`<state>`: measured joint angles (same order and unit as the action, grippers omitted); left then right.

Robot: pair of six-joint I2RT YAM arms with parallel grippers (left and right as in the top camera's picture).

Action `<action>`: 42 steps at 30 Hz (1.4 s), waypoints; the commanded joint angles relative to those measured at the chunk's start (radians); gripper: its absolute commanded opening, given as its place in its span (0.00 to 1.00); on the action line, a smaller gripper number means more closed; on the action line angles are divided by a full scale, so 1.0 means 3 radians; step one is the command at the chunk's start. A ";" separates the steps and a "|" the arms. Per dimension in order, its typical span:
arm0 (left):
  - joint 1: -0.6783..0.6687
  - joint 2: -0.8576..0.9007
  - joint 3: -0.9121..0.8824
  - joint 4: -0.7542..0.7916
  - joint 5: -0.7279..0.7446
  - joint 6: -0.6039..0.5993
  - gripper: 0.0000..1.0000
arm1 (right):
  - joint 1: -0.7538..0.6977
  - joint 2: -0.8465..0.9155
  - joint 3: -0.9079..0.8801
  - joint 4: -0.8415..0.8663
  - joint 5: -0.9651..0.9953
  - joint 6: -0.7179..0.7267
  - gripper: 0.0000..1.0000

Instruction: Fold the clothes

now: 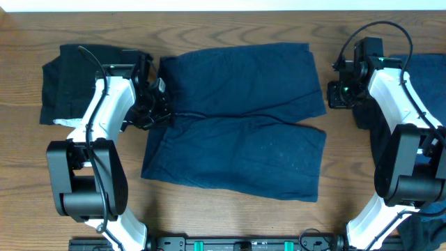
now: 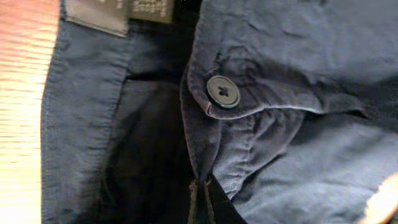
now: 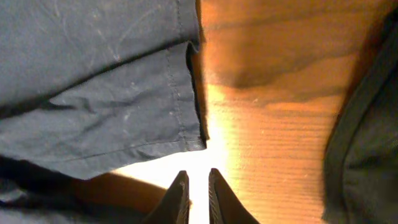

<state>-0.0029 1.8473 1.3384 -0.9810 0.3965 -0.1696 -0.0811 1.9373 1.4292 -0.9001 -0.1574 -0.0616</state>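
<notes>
Shorts lay flat, unfolded; black pile on the left looked done. Left gripper clenched at waistband, right gripper nearly shut, empty.

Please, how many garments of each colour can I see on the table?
Navy blue shorts, spread out in the centre: 1
Black garment, beside the left arm: 1
Dark blue cloth, under the right arm, partly hidden: at least 1
Total: at least 3
</notes>
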 commanded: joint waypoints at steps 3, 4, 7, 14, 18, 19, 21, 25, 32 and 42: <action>0.0005 0.0090 -0.0248 0.0231 -0.0482 -0.0271 0.06 | -0.0019 0.0039 -0.0015 -0.0046 -0.0514 -0.0071 0.02; 0.0005 0.0090 -0.0303 0.0296 -0.0568 -0.0327 0.06 | -0.0019 0.0039 -0.0019 -0.0065 -0.0655 -0.0074 0.01; 0.0005 0.0090 -0.0434 0.0427 -0.0791 -0.0416 0.06 | -0.0018 0.0039 -0.0027 -0.0094 -0.0899 -0.0074 0.01; 0.0005 0.0092 -0.0729 0.0702 -0.1138 -0.0515 0.06 | -0.0013 0.0039 -0.0189 0.0000 -0.1015 -0.0074 0.01; -0.0010 0.0092 -0.0805 0.0802 -0.1137 -0.0516 0.06 | 0.0017 0.0039 -0.0364 0.0057 -0.1368 -0.0111 0.01; -0.0010 0.0092 -0.0805 0.0810 -0.1137 -0.0516 0.06 | 0.0024 0.0039 -0.0393 0.0057 -0.1413 -0.0136 0.01; -0.0024 0.0092 -0.0805 0.0830 -0.1137 -0.0516 0.06 | 0.0037 0.0039 -0.0441 0.0057 -0.1448 -0.0161 0.01; -0.0108 0.0092 -0.0805 0.0952 -0.1100 -0.0528 0.06 | 0.0041 0.0039 -0.0524 0.0153 -0.1394 -0.0160 0.01; -0.0557 0.0092 -0.0801 0.1179 -0.1099 -0.0554 0.06 | 0.0005 0.0039 -0.0546 0.0282 -0.1306 -0.0148 0.01; -0.1044 0.0092 -0.0579 0.1391 -0.0885 -0.0704 0.06 | -0.0043 0.0039 -0.0544 0.0298 -0.1174 -0.0149 0.01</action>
<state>-0.3042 1.8599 1.1156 -0.5716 0.0826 -0.3569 -0.0792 1.9373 1.2697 -0.8135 -0.5156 -0.0917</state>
